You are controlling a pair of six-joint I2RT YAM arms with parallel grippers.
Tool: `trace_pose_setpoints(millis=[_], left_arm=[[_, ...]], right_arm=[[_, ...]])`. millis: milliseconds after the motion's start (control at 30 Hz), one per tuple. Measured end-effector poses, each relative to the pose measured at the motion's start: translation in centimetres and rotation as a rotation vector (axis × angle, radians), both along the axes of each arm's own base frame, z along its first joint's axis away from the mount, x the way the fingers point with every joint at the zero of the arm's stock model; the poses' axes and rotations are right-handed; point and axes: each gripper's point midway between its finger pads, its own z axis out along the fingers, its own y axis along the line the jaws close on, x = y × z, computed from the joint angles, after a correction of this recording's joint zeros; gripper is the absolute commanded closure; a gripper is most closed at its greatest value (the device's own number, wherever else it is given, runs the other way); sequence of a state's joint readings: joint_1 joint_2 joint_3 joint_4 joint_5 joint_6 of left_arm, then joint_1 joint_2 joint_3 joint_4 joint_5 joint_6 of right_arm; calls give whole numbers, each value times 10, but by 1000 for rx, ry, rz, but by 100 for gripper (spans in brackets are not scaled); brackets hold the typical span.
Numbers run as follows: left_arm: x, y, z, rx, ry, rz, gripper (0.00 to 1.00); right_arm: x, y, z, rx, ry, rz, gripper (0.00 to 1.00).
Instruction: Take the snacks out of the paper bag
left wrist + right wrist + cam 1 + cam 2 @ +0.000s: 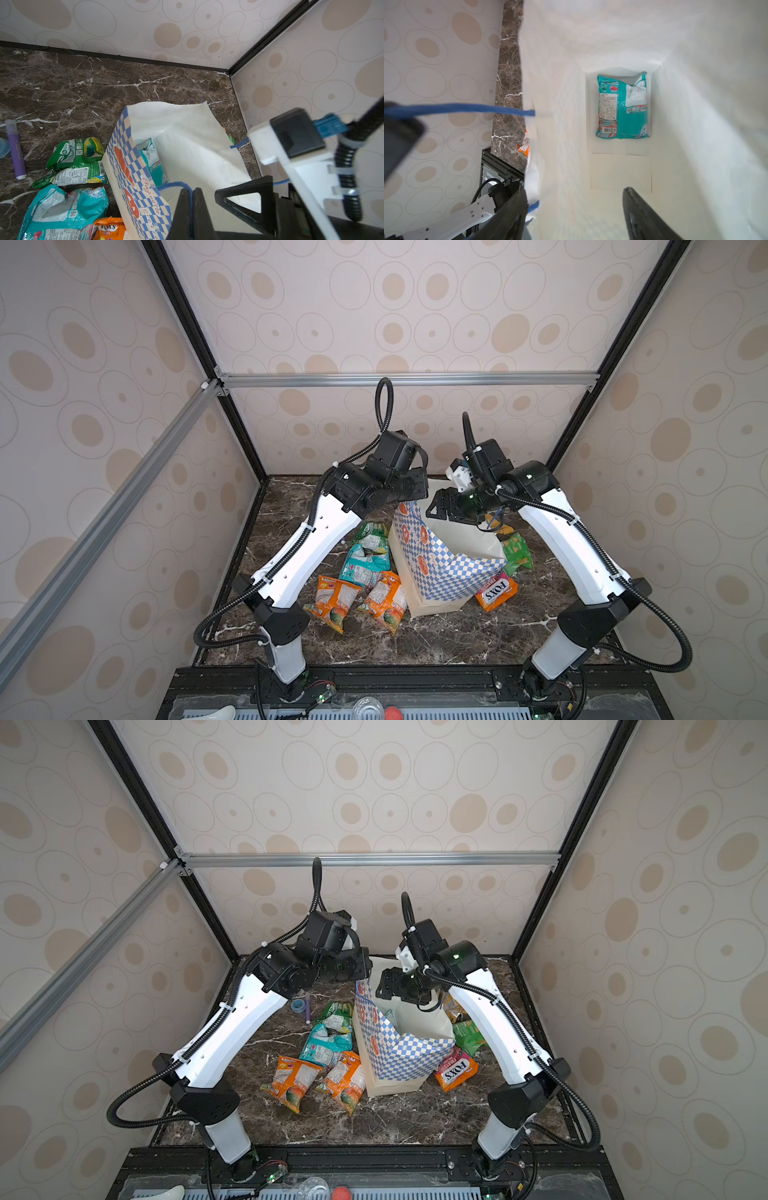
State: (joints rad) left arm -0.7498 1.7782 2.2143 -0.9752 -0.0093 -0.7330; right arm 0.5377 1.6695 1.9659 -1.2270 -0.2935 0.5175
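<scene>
A teal foil snack packet (623, 106) lies flat on the floor of the tall blue-checkered paper bag (449, 572), bare floor beside it, well below the right gripper (574, 189), jaws wide apart and empty; the left gripper (192, 190) pinches its blue cord handle (174, 184).

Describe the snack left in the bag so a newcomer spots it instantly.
Find the tall blue-and-white checkered paper bag standing on the dark marble tabletop. Look down its white inside: a flat teal foil packet sits there alone. The second teal packet lies outside, among the loose packets left of the bag.
</scene>
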Motion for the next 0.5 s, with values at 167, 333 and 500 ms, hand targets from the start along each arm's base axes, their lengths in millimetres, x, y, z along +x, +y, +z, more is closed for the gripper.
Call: trace_pose_setpoints(millis=[167, 333, 500], left_arm=[[2, 2, 0, 0, -2, 6, 100], [4, 2, 0, -3, -6, 7, 100], [6, 1, -4, 1, -4, 5, 100]], right_arm=[[-17, -9, -40, -65, 104, 18, 22], [-35, -12, -53, -64, 159, 52, 21], [-50, -10, -67, -55, 218, 93, 16]])
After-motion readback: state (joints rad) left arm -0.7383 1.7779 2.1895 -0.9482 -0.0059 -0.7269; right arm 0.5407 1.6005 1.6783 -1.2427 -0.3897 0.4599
